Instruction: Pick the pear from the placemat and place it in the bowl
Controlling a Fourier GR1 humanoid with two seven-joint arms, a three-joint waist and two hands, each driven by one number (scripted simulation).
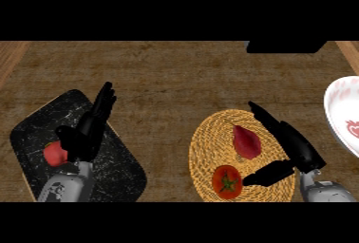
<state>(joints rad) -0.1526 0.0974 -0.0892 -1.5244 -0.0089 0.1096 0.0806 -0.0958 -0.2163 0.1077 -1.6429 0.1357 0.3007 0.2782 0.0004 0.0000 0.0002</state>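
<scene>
A dark red pear [246,141] lies on the round woven placemat [207,142], near its middle. My right hand [298,147] hovers over the mat's right side, open, with straight fingers pointing up and left just right of the pear. Its thumb reaches down-left toward a tomato; nothing is held. The white bowl [340,102] with a pink pattern sits at the right edge, partly cut off. My left hand [91,128] is open over a black tray at the left, fingers up.
A red tomato [226,182] with a green stem rests on the placemat's front part. The black marbled tray [42,128] holds a red round fruit [53,154] beside my left hand. A black object [286,46] sits at the counter's far right.
</scene>
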